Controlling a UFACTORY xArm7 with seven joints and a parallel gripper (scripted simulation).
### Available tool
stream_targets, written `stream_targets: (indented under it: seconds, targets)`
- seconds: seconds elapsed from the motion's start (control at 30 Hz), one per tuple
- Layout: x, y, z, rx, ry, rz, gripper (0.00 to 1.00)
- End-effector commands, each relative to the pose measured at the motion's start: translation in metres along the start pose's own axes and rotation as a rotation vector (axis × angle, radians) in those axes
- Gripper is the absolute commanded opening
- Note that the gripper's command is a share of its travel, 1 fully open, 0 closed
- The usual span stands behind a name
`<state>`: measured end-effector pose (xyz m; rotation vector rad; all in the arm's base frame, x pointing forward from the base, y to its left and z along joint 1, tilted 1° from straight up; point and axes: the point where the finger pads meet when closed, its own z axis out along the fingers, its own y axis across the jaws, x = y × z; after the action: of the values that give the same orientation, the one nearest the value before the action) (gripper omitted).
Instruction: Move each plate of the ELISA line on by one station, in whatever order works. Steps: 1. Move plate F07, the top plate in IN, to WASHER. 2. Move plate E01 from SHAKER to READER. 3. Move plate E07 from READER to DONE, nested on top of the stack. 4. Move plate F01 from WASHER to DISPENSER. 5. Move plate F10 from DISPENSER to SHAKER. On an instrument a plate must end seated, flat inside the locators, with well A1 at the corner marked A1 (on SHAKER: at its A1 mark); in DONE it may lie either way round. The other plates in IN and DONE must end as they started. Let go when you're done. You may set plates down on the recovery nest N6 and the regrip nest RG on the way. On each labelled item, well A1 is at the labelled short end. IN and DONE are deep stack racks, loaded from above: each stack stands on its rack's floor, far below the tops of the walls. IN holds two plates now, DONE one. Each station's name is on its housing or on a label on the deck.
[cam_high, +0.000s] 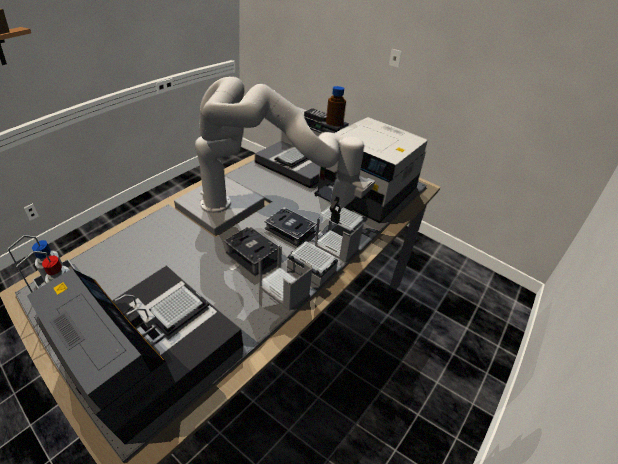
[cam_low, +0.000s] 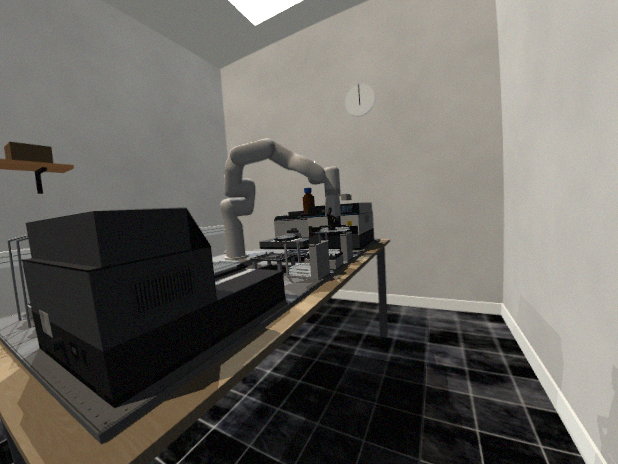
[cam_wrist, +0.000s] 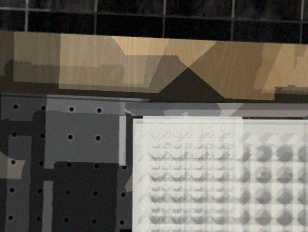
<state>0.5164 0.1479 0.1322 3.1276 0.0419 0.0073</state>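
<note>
My gripper is shut on a white well plate and holds it level just above the tall stack rack in front of the reader. I cannot read the plate's label. Another white plate lies inside that rack below it. In the wrist view the held plate fills the lower right and the fingers are hidden. More white plates sit on the small station beside the rack, in the second rack, on the washer and on the dispenser.
Two black nests stand left of the racks. A brown bottle stands behind the reader. The table's wooden front edge runs close past the racks. The large dark washer housing fills the near left.
</note>
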Motion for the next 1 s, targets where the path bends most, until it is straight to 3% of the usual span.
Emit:
stream_targets:
  seconds: [0.0,0.97]
  targets:
    - [0.001,0.000,-0.002,0.001,0.004,0.000,0.00]
    - [0.001,0.000,0.011,0.001,0.004,0.000,0.00]
